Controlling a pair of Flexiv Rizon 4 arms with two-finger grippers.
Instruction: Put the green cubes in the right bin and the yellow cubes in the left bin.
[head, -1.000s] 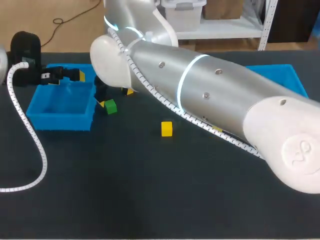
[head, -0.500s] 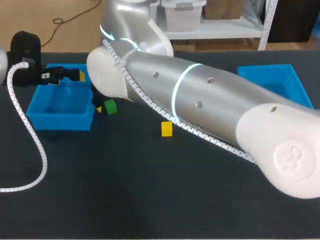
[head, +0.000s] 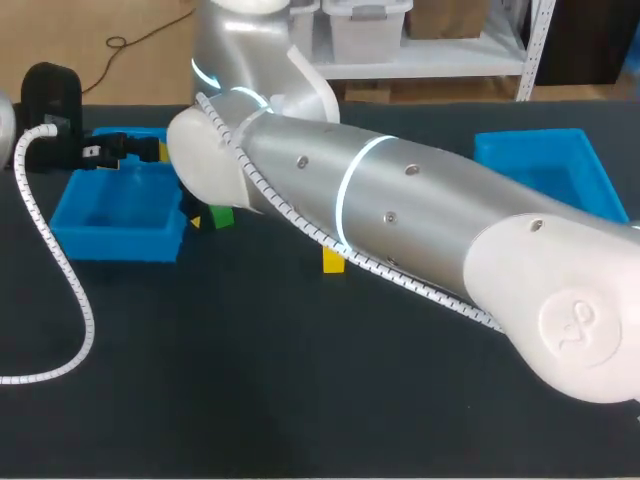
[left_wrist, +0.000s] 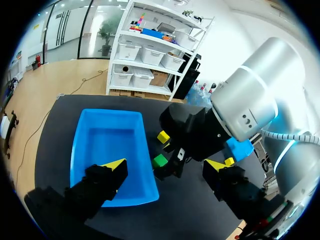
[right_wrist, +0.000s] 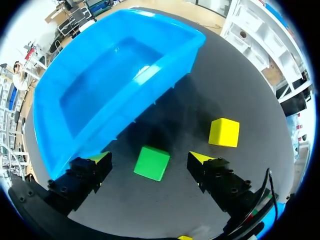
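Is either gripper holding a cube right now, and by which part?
Nothing is held. The right gripper stands open around the green cube, untouched; the left gripper is open, empty.

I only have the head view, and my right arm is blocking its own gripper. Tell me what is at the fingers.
Observer: In the right wrist view the right gripper is open. The green cube sits on the table between its fingers, touching neither.
Operator: Name anything else near that cube.
Observer: A yellow cube lies ahead of the gripper, apart from the green cube and outside the left bin.
Operator: Now give me the left gripper.
Observer: The left wrist view shows the left gripper open and empty, with one finger over the left bin.
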